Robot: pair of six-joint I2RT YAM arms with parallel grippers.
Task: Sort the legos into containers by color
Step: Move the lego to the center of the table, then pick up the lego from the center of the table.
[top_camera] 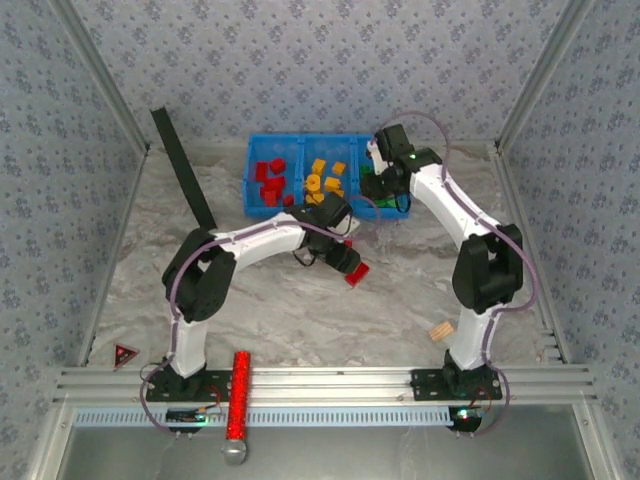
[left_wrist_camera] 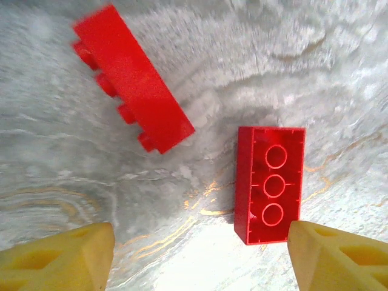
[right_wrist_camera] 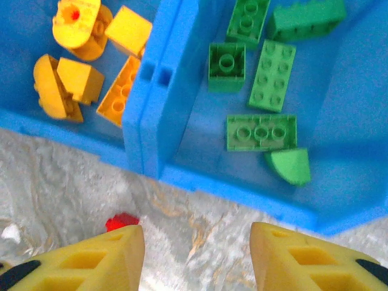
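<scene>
L pincer, spread wide above desk, frames upturned red lego lying close by one fingertip, 2nd red lego beyond.

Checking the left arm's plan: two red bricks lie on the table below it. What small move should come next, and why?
Probably centre the left gripper over the nearer red brick and lower it. Its jaws stand open and empty; that brick lies hollow side up on the table, off-centre, close to one finger, while the other red brick lies farther off.
</scene>
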